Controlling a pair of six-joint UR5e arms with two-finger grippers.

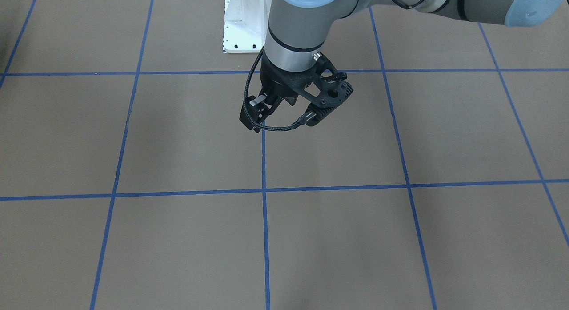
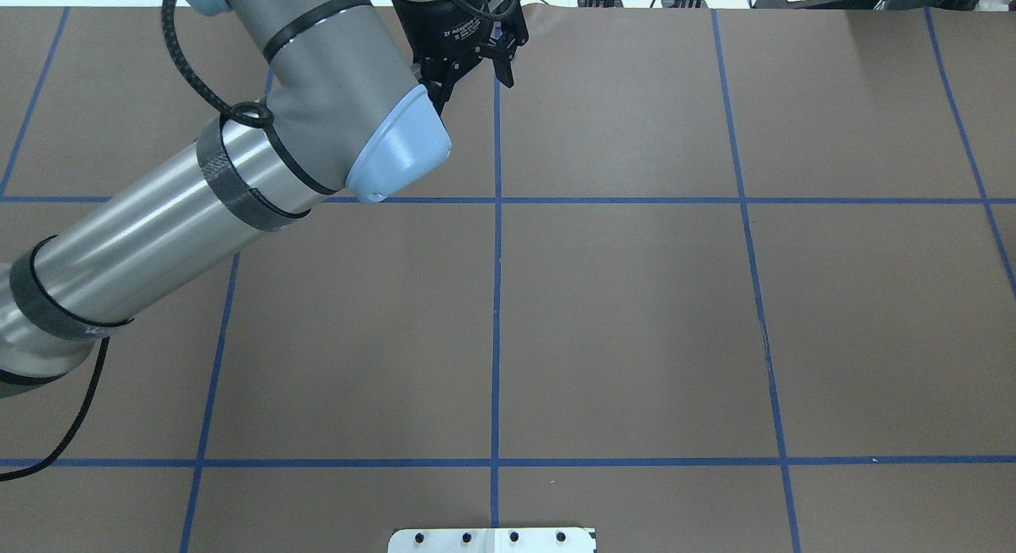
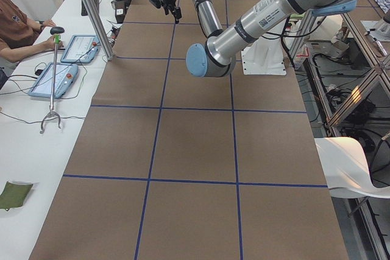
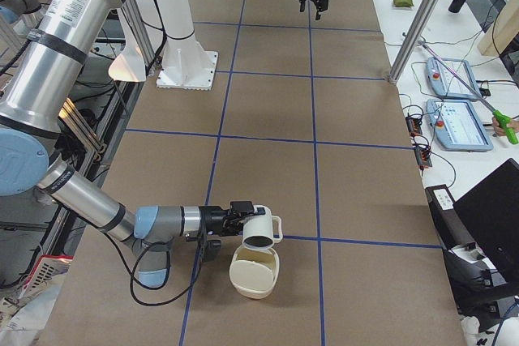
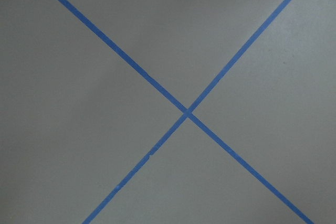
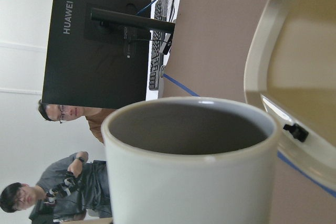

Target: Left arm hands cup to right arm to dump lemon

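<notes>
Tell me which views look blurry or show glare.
Right wrist view: the white ceramic mug fills the foreground, and the wall behind it is washed out. Left wrist view: soft, shaded towards its left. Overhead view: glare streaks on the grey tubular left arm.

1. My tabletop [image 2: 635, 315] is brown with a blue grid.
2. My left arm [image 2: 159, 220] is grey, pale-blue caps; its fingers [image 1: 247, 118] black.
3. The cup [image 6: 189, 182] is white, greyish inside.
4. The bowl [image 4: 254, 275] is cream.
</notes>
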